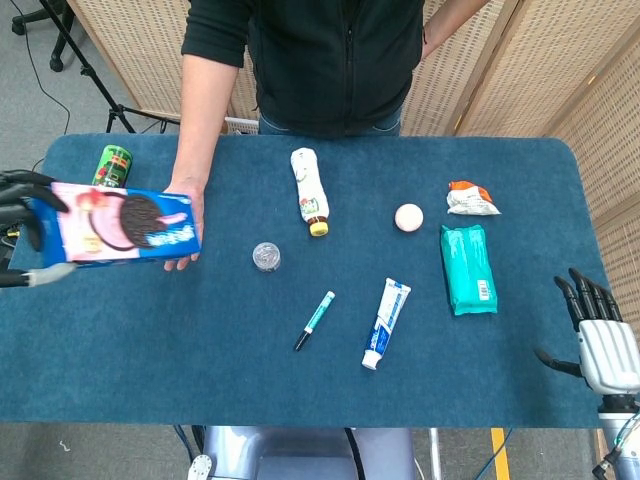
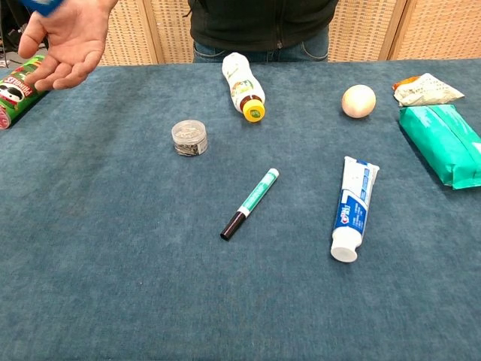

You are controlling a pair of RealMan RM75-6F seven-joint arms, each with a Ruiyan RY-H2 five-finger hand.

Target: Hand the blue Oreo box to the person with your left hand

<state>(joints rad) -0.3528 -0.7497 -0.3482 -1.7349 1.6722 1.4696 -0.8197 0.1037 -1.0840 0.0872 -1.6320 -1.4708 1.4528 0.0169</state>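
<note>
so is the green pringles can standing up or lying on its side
Lying on its side. The chest view shows the green Pringles can stretched along the table under the person's hand, its printed side facing up.

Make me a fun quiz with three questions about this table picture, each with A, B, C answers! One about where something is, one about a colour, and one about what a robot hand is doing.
1. Where does the small clear round plastic jar stand?
A. Between the person's open hand and the white bottle with a yellow cap
B. On the teal wipes pack
C. At the table's right edge

2. What colour is the cap of the teal marker pen?
A. Red
B. Black
C. White

3. What is the robot's left hand doing?
A. Lying flat on the table
B. Touching the toothpaste
C. Holding the blue Oreo box

Answers:
1 A, the jar sits on the blue cloth between them.
2 B, the pen's lower end is black.
3 C, dark fingers grip the box's left end, with its right end over the person's palm.
</note>
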